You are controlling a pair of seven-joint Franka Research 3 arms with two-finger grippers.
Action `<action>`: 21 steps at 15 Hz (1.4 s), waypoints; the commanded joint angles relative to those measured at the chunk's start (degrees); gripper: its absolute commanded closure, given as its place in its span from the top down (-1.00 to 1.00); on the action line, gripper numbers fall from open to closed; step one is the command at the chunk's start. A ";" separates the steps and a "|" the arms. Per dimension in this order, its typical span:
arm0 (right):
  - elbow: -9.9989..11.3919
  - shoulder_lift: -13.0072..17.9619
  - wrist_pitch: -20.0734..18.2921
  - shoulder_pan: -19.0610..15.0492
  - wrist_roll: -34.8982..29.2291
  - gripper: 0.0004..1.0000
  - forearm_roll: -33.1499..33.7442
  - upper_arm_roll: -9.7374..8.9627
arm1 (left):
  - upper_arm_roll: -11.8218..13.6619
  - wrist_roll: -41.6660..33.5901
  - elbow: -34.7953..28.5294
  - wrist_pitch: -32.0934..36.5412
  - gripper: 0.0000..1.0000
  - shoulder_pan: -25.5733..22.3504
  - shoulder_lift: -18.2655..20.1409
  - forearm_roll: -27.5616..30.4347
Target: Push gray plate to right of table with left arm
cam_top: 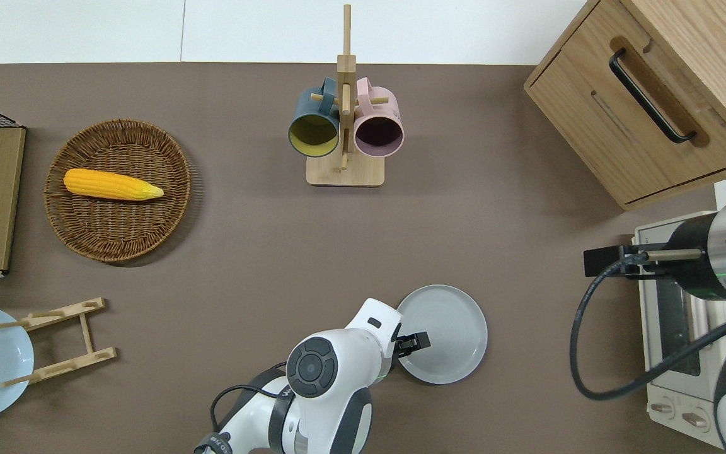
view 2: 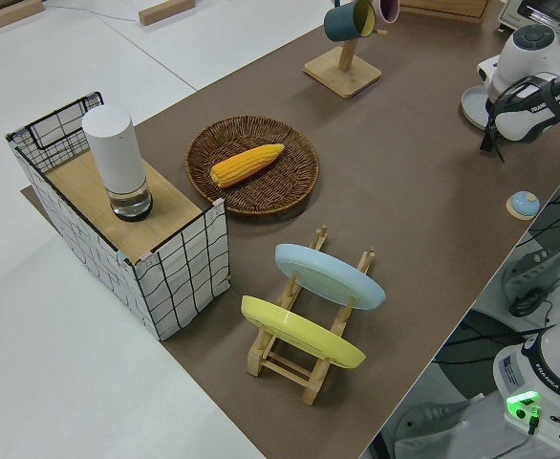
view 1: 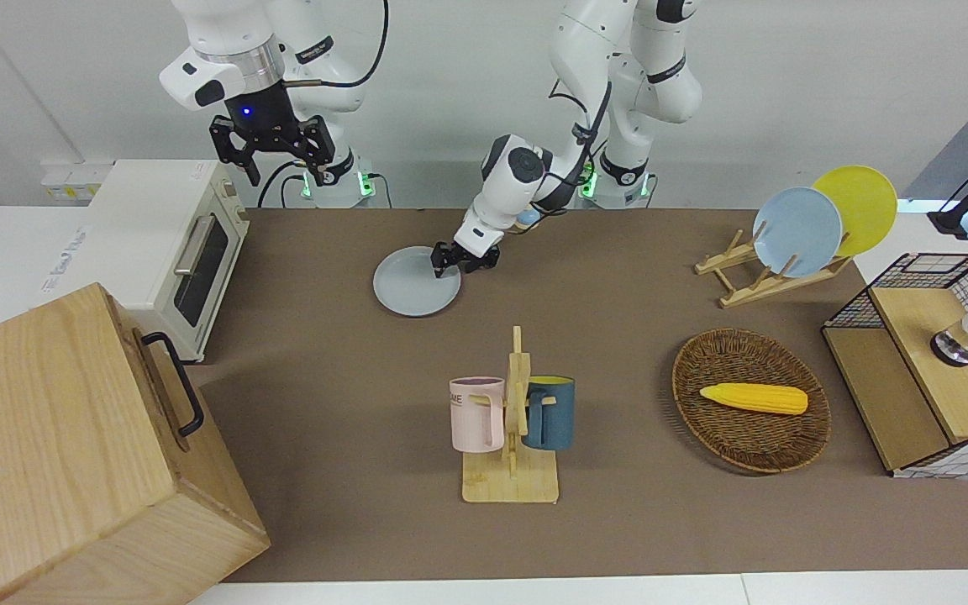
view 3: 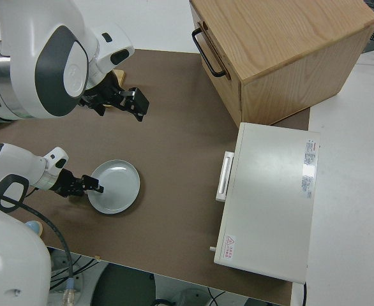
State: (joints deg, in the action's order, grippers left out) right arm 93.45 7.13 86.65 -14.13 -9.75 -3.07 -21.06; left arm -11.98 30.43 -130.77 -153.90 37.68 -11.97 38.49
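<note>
My left hand is pressing down on the gray plate's rim; my fingers are spread wide. The plate is lying toward the right arm's end of the worktop.

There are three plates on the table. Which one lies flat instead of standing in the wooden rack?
The gray plate lies flat on the table, with the left hand at its rim. The sky-blue plate and the yellow plate stand on edge in the rack.
</note>
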 commanded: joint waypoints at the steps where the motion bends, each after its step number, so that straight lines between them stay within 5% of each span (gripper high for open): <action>1: 1.56 1.57 -0.07 -1.69 -0.62 0.99 -1.24 -0.91 | 0.82 -2.21 -0.19 7.29 0.95 -2.09 4.32 1.15; 5: 1.56 1.57 0.01 -1.69 -0.62 0.99 -1.24 -0.91 | 2.40 -2.39 -0.10 11.76 0.97 -3.49 6.86 0.71; 13: 1.56 1.57 0.01 -1.69 -0.62 0.99 -1.24 -0.91 | 17.50 -9.75 13.59 44.53 0.97 -7.09 10.21 -21.33; 17: 1.56 1.57 0.01 -1.69 -0.62 0.99 -1.24 -0.91 | 23.57 -18.20 16.77 49.74 0.97 -7.19 10.30 -25.20; 21: 1.56 1.57 -0.07 -1.69 -0.62 0.99 -1.24 -0.91 | 25.43 -18.65 20.11 53.17 0.97 -7.27 10.74 -31.97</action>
State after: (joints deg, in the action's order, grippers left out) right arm 93.45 7.13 86.65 -14.13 -9.75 -3.07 -21.06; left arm 12.91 12.50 -114.04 -104.30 30.35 -0.93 10.68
